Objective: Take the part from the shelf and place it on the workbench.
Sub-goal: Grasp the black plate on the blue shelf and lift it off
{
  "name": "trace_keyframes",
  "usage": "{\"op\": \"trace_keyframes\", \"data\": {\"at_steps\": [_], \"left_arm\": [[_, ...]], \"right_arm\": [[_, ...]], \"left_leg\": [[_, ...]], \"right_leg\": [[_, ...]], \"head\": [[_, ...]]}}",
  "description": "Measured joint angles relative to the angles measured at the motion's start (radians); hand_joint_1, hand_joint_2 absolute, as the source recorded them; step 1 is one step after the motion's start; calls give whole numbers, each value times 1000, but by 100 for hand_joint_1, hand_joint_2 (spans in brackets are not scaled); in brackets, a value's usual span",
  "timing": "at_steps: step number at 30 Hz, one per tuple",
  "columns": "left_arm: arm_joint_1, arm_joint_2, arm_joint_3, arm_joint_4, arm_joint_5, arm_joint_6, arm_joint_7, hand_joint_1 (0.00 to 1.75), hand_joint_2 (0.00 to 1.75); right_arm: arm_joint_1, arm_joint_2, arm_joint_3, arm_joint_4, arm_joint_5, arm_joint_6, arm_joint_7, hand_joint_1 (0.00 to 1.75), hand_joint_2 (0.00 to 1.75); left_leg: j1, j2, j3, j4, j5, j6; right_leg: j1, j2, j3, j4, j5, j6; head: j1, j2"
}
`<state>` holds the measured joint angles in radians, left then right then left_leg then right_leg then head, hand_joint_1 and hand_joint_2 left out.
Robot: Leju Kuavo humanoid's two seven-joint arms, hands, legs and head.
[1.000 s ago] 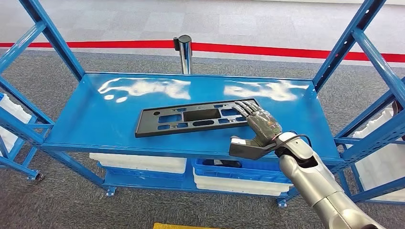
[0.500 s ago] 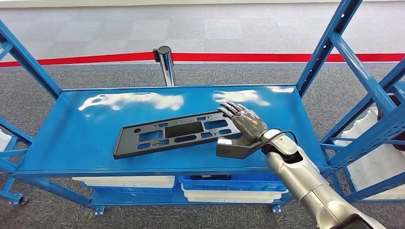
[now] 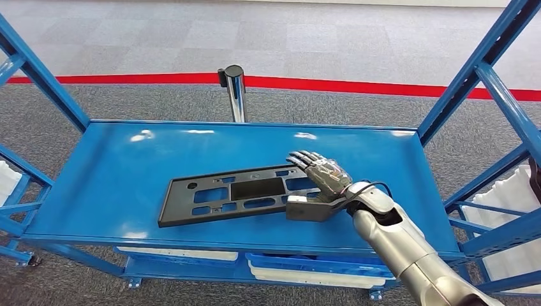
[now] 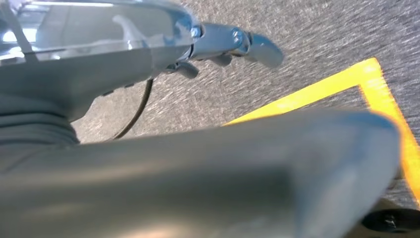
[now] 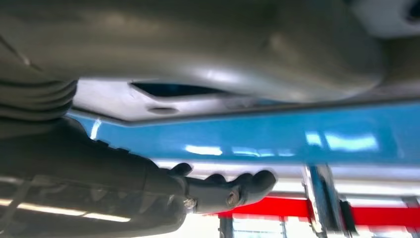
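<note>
Right hand [image 3: 322, 182], frame centre: fingers [image 3: 305, 159] open above black perforated panel [image 3: 239, 193], thumb above right end, on blue shelf [image 3: 115, 172]. Panel likely stiff, light; grip end edge.

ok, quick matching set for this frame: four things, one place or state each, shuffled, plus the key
Things
1. black part
2. right hand
3. chrome post
4. white bins

Places or states
A. behind the shelf, by the red floor line
B. lying flat on the blue shelf
C. on the level below the shelf top
D. fingers above the part's right end

Pairs: 1-B, 2-D, 3-A, 4-C
</note>
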<state>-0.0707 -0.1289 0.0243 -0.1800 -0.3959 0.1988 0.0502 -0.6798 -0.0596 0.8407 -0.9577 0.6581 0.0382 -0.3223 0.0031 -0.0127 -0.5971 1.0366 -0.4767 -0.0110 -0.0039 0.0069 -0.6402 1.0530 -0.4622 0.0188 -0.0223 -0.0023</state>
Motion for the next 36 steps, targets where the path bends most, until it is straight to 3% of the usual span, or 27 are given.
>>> {"op": "trace_keyframes", "data": {"at_steps": [2,5,8,12,16,32,36], "left_arm": [[-1,0,0,0,-3,0,2,0,0],[-2,0,0,0,-6,0,6,0,0],[-3,0,0,0,-10,0,9,0,0],[-2,0,0,0,-16,0,13,0,0],[-2,0,0,0,-21,0,15,0,0],[1,0,3,0,-23,0,7,0,0],[2,0,4,0,-23,-1,6,0,0]], "right_arm": [[-3,10,13,11,-11,38,-2,0,0],[-29,18,35,30,-54,132,22,0,0],[-91,13,81,68,-151,275,58,0,0],[-149,-6,147,103,-232,340,85,0,0],[-184,-27,195,113,-298,378,107,0,0],[-239,-68,289,115,-378,398,114,0,0],[-237,-70,295,115,-387,360,100,0,0]], "left_leg": [[-3,1,2,1,-6,-2],[-5,4,10,-6,-6,10],[-5,4,19,-14,-7,9],[-5,3,24,-19,-7,4],[-5,3,25,-20,-7,-14],[-9,3,25,-15,-8,-12],[-9,3,25,-15,-8,-12]], "right_leg": [[1,0,7,-11,-1,-7],[1,4,13,-12,2,-11],[2,5,18,-12,-3,-17],[3,3,23,-12,-6,-20],[3,3,24,-11,-6,-21],[-4,1,29,-13,-5,-19],[-4,1,29,-13,-5,-19]], "head": [[0,0],[-12,0],[-24,0],[-32,0],[-33,0],[-25,0],[-25,0]]}}
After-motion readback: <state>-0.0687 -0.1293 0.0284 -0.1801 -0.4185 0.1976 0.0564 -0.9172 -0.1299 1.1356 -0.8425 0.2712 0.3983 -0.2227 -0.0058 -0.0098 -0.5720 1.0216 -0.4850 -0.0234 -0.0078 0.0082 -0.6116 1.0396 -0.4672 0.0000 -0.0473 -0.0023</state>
